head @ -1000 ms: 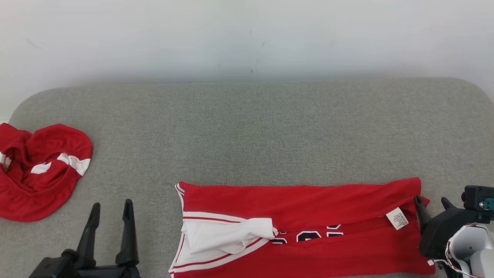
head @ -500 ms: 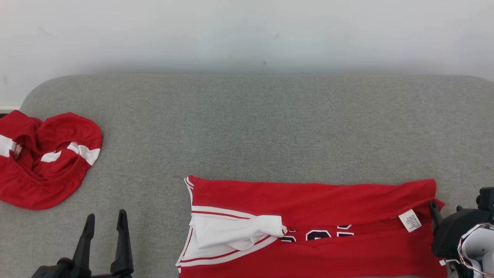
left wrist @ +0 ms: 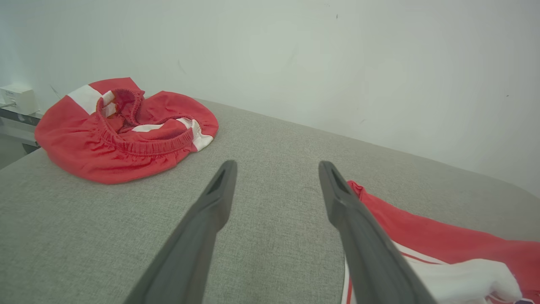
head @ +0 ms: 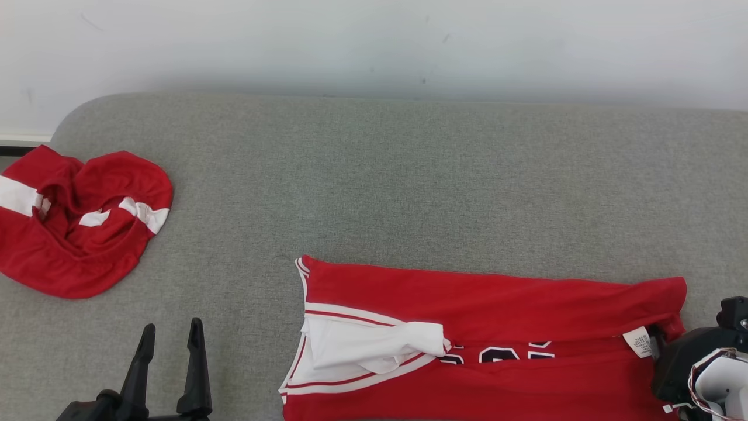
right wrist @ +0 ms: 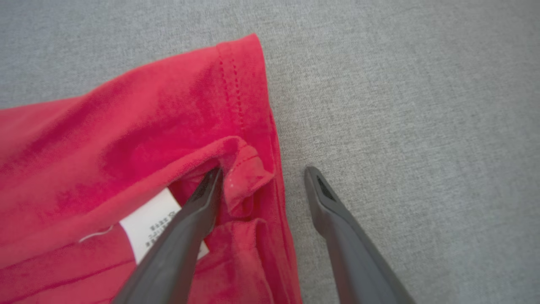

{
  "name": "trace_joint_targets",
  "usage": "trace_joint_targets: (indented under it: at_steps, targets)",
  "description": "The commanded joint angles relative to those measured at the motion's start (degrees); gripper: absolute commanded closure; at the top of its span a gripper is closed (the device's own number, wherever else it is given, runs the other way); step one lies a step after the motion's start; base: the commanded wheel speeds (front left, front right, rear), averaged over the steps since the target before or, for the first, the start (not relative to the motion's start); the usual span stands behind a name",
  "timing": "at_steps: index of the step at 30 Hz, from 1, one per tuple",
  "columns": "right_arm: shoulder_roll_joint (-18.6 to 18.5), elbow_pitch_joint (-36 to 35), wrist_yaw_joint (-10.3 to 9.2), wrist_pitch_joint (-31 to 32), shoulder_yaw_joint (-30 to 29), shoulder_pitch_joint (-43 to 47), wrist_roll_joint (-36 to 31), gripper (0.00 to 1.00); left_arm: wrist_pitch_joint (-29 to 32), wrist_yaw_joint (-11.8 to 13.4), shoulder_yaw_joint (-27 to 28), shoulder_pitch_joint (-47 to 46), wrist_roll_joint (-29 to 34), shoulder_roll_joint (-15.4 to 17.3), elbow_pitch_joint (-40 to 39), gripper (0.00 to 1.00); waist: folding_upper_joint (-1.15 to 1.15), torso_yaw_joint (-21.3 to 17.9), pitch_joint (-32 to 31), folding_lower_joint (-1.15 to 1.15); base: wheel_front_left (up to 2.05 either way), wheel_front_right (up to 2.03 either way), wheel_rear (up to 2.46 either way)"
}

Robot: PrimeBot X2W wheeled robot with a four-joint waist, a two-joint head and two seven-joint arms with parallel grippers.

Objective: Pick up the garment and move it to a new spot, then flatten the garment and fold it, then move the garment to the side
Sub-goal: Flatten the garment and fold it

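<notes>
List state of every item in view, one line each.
Red jersey: laid flat, folded lengthwise.
Red shorts: crumpled heap, far left.
Care label: exposed near hem.
Left gripper: open, empty.
Right gripper: open, astride jersey's hem corner.

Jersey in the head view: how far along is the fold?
Done: the red jersey lies flat, seemingly folded lengthwise into a strip. In hand: the right claw, open, straddles its hem corner beside the label; the left claw is open, off the cloth. Left: grip, fold across, move aside.
</notes>
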Motion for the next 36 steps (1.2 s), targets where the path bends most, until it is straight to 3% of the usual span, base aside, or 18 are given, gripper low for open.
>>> trace_joint_targets:
  at_steps: [1, 8, 9, 10, 14, 21, 29, 36]
  targets:
    - [0.81, 1.94, -0.14, 0.67, 0.15, 0.54, -0.59, 0.0, -0.12, -0.02, -0.02, 0.73, -0.22, -0.04, -0.01, 0.0, 0.0, 0.44, 0.26, 0.0, 0.0, 0.0, 0.0]
    - [2.61, 5.49, 0.03, 3.68, 1.82, 2.03, -0.38, 0.0, -0.12, -0.13, -0.1, 1.01, -0.27, -0.05, 0.06, 0.0, 0.0, 0.97, 0.26, 0.0, 0.0, 0.0, 0.0]
    - [2.81, 5.79, 0.09, 4.01, 2.28, 2.28, -0.44, 0.05, -0.12, -0.16, -0.11, 1.05, -0.27, -0.05, 0.07, 0.0, 0.0, 1.01, 0.22, 0.0, 0.0, 0.0, 0.0]
    - [3.05, 6.08, 0.16, 4.28, 2.71, 2.54, -0.4, 0.38, -0.12, -0.19, -0.1, 1.08, -0.32, -0.05, 0.06, 0.0, 0.0, 1.02, 0.19, 0.0, 0.0, 0.0, 0.0]
    - [3.55, 6.72, 0.15, 4.56, 3.96, 3.49, -0.3, 1.0, -0.12, -0.21, 0.05, 1.12, -0.43, -0.05, 0.02, 0.0, 0.0, 0.93, 0.03, 0.0, 0.0, 0.0, 0.0]
    - [1.92, 5.04, -0.01, 2.01, 3.38, 2.21, -0.26, 1.0, -0.12, 0.03, -0.36, 0.78, -0.58, -0.05, -0.42, 0.0, 0.0, 0.5, 0.33, 0.0, 0.0, 0.0, 0.0]
    - [-2.22, 1.58, -0.2, -1.14, -3.39, -0.9, -1.77, 1.0, -0.12, 0.66, -0.85, 0.63, -0.76, -0.04, -0.77, 0.0, 0.0, -0.08, 0.16, 0.0, 0.0, 0.0, 0.0]
    - [-4.85, -2.16, -0.17, -0.26, -9.01, -0.17, -5.28, 1.0, -0.12, 1.15, -0.99, 1.16, -0.68, -0.04, -1.21, 0.0, 0.0, -0.69, -0.44, 0.0, 0.0, 0.0, 0.0]
